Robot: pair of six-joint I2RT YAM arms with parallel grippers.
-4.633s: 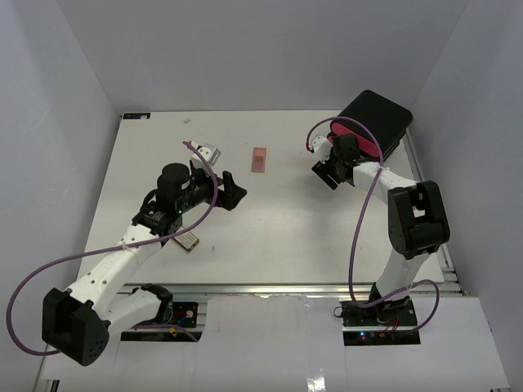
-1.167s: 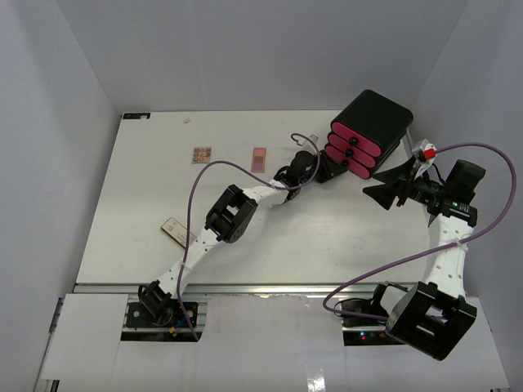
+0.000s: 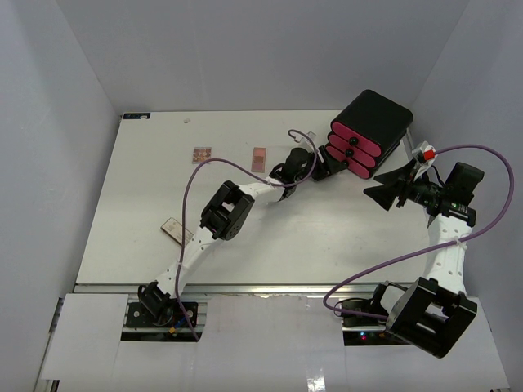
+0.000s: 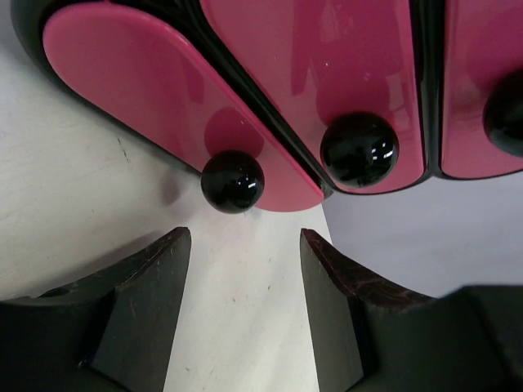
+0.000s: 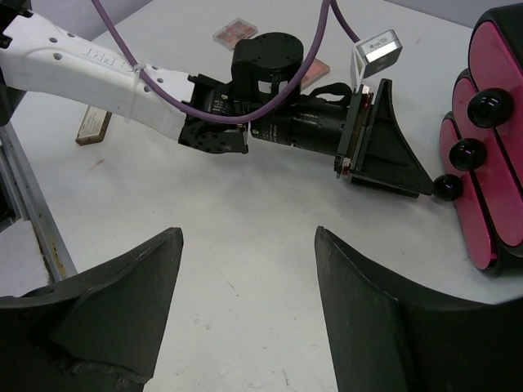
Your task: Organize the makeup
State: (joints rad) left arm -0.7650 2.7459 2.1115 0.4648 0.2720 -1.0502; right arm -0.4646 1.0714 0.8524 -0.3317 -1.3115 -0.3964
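Reaching into the upper right of the overhead view, the left arm [image 3: 216, 222] brings its jaws to the front of the black drawer box [image 3: 377, 114]. We judge the step in hand to be opening a drawer so the makeup has somewhere to go. In the left wrist view the left jaws stand partly apart with nothing between them. The lowest drawer's knob [image 4: 233, 181] sits just past their tips, in line with the gap and not gripped. The right arm [image 3: 445, 233] hangs at the right edge, its jaws spread wide and empty.

The makeup lies well apart from the box on the white counter [image 3: 278, 245]. A tan-pink eyeshadow palette [image 3: 201, 154] and a pink compact [image 3: 259, 158] are in the upper middle, and a brown rectangular case [image 3: 176, 230] is at centre left.

Next, we think, the left jaws should advance a little, close on the knob and pull straight out. The knob is a small glossy black ball — hard, smooth and round — so flat jaws could slide off if the pinch lands off centre. The drawer fronts [image 4: 327, 73] are shiny pink with rounded ends, while the jaws' inner faces look matte and slightly rough. The cosmetics are flat and thin, which we expect makes them awkward to pinch from above.
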